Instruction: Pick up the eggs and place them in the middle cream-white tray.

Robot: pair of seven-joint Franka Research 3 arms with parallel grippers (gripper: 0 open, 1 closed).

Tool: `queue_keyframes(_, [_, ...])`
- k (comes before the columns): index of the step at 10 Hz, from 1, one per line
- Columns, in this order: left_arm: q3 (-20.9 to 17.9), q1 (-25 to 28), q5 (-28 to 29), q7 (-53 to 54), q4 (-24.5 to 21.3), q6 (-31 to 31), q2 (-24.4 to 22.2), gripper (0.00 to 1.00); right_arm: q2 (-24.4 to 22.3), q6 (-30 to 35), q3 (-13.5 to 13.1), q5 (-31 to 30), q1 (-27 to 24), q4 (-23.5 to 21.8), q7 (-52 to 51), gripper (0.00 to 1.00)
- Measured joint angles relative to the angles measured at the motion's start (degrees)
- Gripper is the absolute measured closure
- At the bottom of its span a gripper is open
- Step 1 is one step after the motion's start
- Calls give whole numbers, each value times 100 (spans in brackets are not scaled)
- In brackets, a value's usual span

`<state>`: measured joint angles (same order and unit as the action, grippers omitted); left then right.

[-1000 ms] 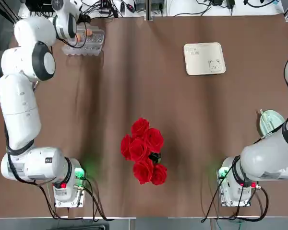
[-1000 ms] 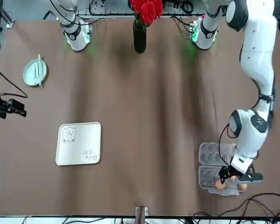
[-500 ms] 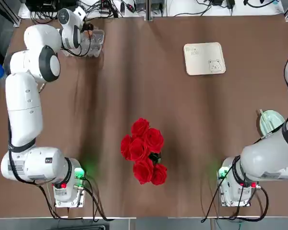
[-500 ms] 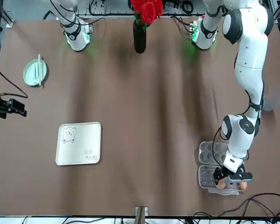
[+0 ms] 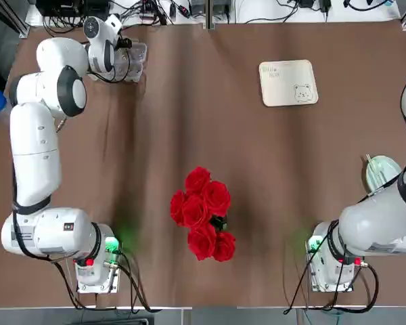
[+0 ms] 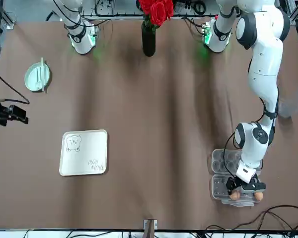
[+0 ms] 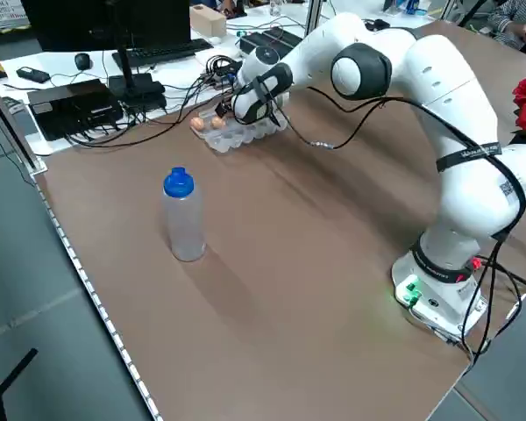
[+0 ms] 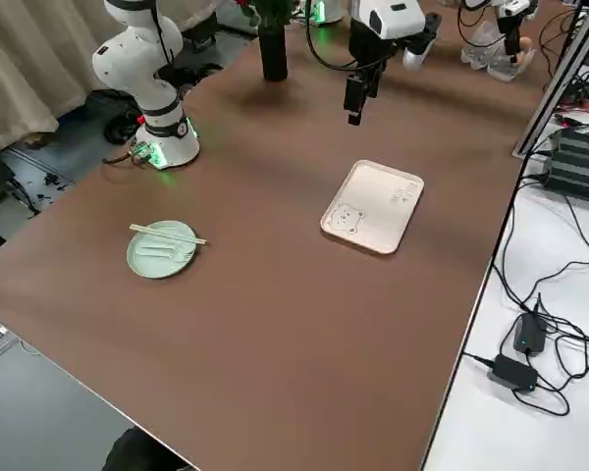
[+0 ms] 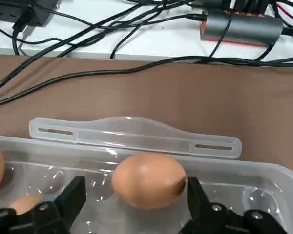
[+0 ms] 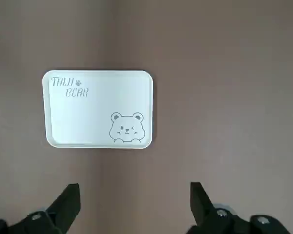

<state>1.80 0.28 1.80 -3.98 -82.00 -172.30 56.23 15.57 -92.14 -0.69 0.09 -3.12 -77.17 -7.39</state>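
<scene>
While L pincer (image 9: 132,204) straddles egg (image 9: 147,179) w/ fingers spread, tray (image 5: 288,82) sits clear.

The left arm is stretching far across the table, its wrist bending down so that the left gripper (image 9: 132,204) is pointing low over the far left corner. Its two fingers (image 9: 71,200) are standing apart, one on each side of an egg (image 9: 148,180), not visibly pressing on it. The right arm is hanging raised above the table's right half, its right gripper (image 10: 132,204) facing straight down with fingers spread wide and nothing between them.
</scene>
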Motion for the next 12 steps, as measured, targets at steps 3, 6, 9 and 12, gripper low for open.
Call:
queue_keyframes(3, [0,-6,0,2,23,0,23,30,0,1,0,0,0,0,0,0])
queue_keyframes(6, [0,-47,0,0,124,0,11,42,0,1,0,0,0,0,0,0])
queue_keyframes(9, [8,-150,0,-77,287,667,-362,42,0,1,0,0,0,0,-1,0])
queue_keyframes(12, [16,-605,1,-1266,306,2069,-1038,42,0,1,-1,0,0,-1,-1,0])
